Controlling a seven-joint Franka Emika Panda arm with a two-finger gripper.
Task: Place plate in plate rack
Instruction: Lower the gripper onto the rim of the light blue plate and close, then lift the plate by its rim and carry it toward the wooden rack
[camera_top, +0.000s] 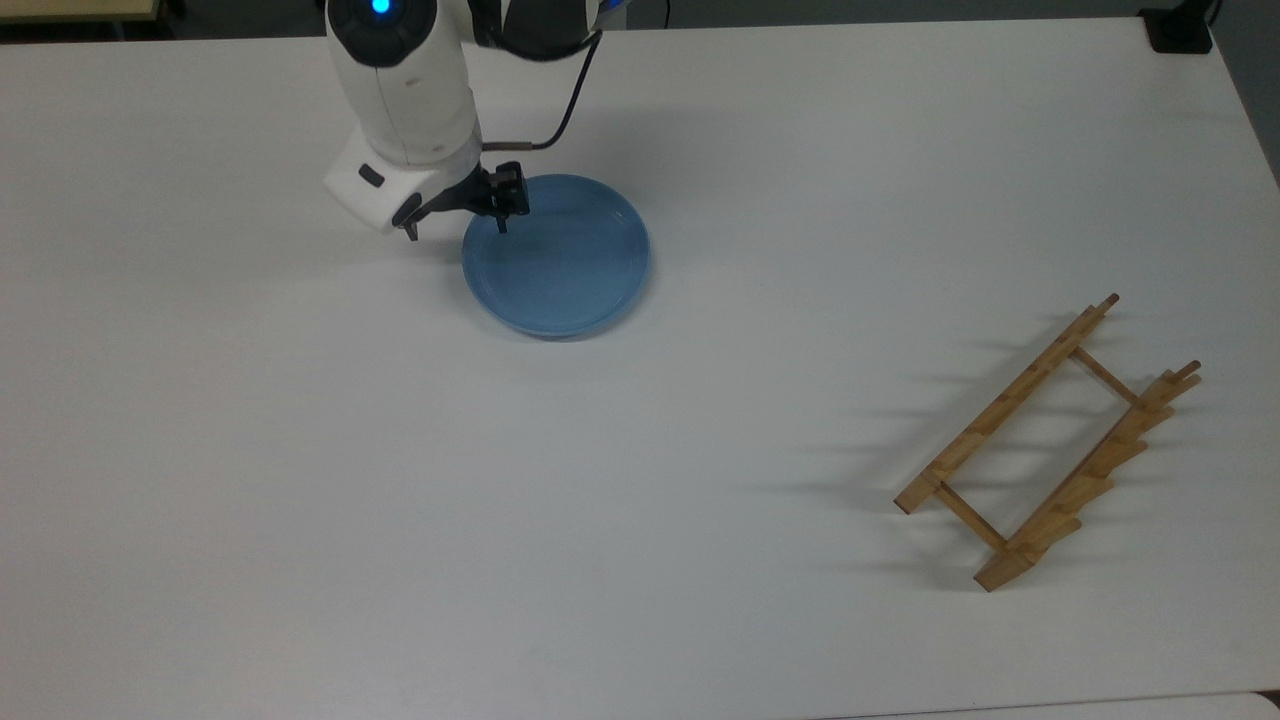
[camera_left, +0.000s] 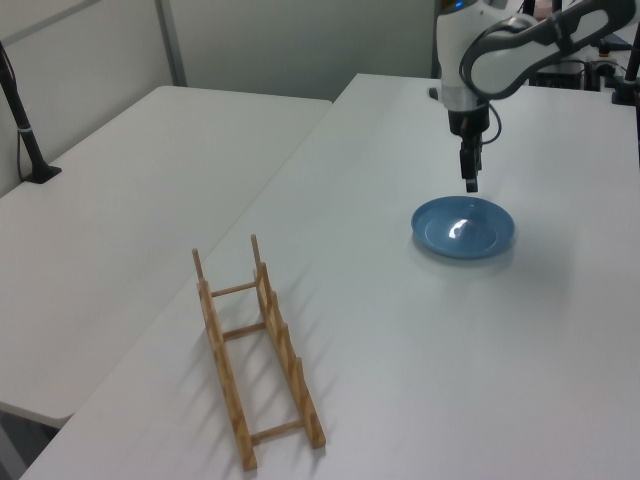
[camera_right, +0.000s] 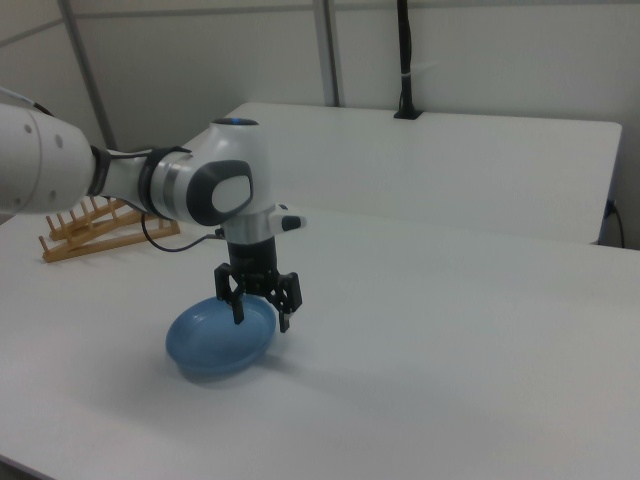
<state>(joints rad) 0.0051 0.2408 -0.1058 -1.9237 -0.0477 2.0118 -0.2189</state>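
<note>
The light-blue plate (camera_top: 570, 265) lies flat on the white table (camera_top: 640, 480), left of centre in the top view. My gripper (camera_top: 457, 226) hangs open just above the plate's upper-left rim, one finger over the inside and the other outside the edge. In the left view the gripper (camera_left: 470, 183) hovers a little above the far rim of the plate (camera_left: 463, 228). The right view shows the open gripper (camera_right: 261, 318) straddling the far right rim of the plate (camera_right: 215, 342). The wooden plate rack (camera_top: 1048, 443) stands empty at the top view's lower right.
A black mount (camera_top: 1180, 30) sits at the table's upper right corner in the top view. A second white table (camera_left: 130, 190) adjoins on the left view's left, with a black pole (camera_left: 25, 130) on it. Wide bare tabletop lies between plate and rack.
</note>
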